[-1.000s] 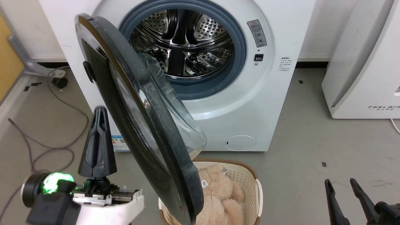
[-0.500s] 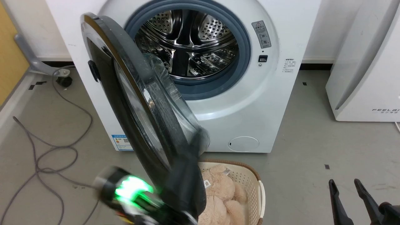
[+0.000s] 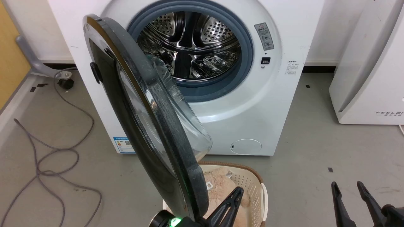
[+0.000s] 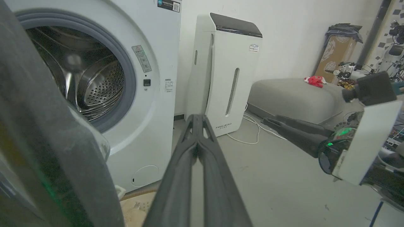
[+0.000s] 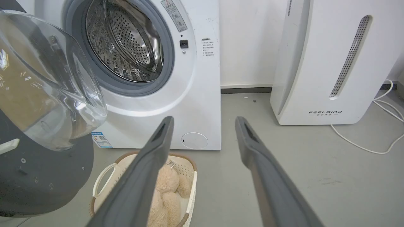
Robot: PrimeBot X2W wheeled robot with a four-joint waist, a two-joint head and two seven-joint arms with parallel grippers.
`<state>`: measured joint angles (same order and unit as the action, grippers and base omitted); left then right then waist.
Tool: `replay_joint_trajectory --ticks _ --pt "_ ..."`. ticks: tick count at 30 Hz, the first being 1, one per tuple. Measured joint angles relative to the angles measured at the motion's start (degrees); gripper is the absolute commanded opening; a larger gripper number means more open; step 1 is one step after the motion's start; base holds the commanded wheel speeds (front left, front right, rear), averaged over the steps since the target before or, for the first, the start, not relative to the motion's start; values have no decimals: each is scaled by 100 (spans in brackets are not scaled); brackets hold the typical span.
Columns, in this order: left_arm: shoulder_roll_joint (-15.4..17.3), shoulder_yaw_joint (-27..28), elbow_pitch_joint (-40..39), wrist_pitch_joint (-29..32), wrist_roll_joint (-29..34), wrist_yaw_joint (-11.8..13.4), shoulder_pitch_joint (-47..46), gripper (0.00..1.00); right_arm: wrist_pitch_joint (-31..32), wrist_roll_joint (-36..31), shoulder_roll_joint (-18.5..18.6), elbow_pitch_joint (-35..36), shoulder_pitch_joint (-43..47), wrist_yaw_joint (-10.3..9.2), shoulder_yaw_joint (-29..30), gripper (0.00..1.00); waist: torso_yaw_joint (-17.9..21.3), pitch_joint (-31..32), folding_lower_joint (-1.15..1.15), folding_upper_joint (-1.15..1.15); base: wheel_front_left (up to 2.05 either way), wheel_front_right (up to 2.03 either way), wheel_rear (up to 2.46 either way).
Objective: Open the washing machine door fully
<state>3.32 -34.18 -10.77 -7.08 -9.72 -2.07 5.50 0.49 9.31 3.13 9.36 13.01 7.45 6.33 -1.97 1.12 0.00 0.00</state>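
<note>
The white washing machine [image 3: 252, 104] faces me with its steel drum [image 3: 189, 44] exposed. Its glossy black door [image 3: 164, 126], hinged on the left, stands swung out partway with the glass bowl [image 5: 47, 88] facing the drum. My left gripper [image 3: 238, 189] is shut and holds nothing. It sits low, just right of the door's free lower edge on the inner side, pointing up and to the right. In the left wrist view the shut fingers [image 4: 197, 135] point past the washer's right side at the white appliance, with the dark door rim [image 4: 47, 142] close on the left. My right gripper [image 3: 347, 187] stands open at the lower right, apart from the door.
A cream basket [image 3: 263, 195] with a beige plush toy [image 5: 164, 183] sits on the floor under the door's edge. A white slanted appliance [image 3: 369, 69] stands to the right. A grey cable [image 3: 63, 151] loops on the floor at the left.
My left gripper has swept from the door's outer left side, low past its bottom edge, to the inner right side. The door's angle looks unchanged. The right gripper stayed put.
</note>
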Motion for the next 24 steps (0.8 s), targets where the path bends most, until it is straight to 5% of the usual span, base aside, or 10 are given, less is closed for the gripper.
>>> replay_joint_trajectory --ticks 24 --pt "-53 -32 1599 -109 -561 979 -1056 0 -18 141 0 -156 -1 0 -2 100 12 -65 0 0 0 0 0"
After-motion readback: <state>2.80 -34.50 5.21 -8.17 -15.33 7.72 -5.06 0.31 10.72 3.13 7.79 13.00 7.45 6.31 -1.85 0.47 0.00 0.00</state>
